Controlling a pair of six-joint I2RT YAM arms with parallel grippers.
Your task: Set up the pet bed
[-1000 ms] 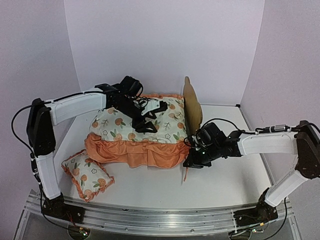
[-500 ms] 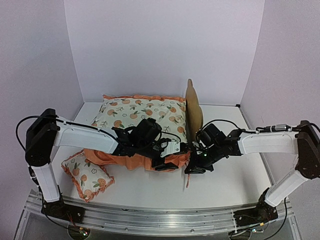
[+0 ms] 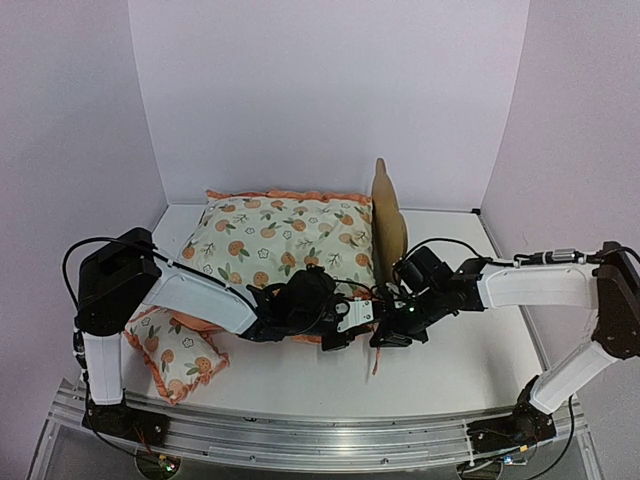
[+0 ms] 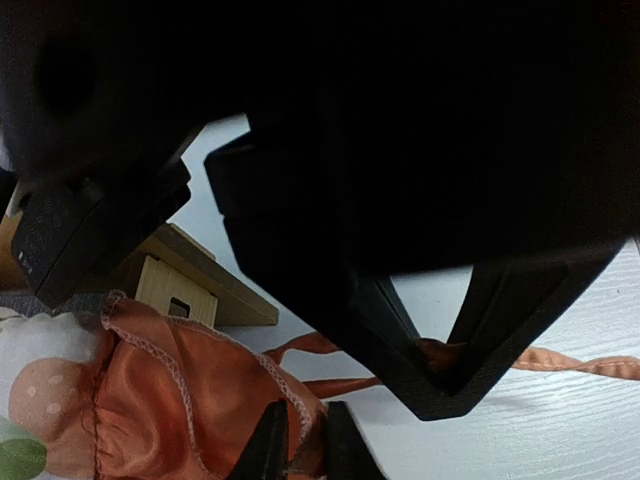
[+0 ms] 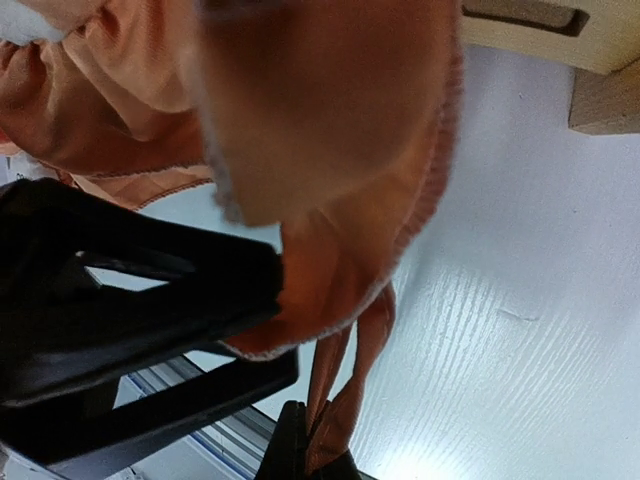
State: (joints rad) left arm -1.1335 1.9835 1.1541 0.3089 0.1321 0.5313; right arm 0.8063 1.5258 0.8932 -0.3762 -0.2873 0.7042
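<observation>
Left end effector (image 4: 300, 455), fingers narrowed, pinches the orange ruffle (image 4: 190, 400) of the fruit-print cushion (image 3: 280, 235), low over the tabletop (image 3: 470, 360). Just to its right, the right end effector (image 5: 315, 455) is clamped on a loose orange tie (image 5: 370, 330). The pet bed (image 3: 386, 215) sits directly beyond both, under the cushion, headboard upright. 1 small pillow (image 3: 172, 355) lies well to the left.

The white table (image 3: 480, 350) is carrying the pet bed (image 3: 386, 215), which is standing toward the rear centre with its headboard upright on the right. A pillow (image 3: 172, 357) is lying flat near the front left corner. An orange ribbon (image 3: 375, 360) is trailing on the surface just beside the bed's front right corner.
</observation>
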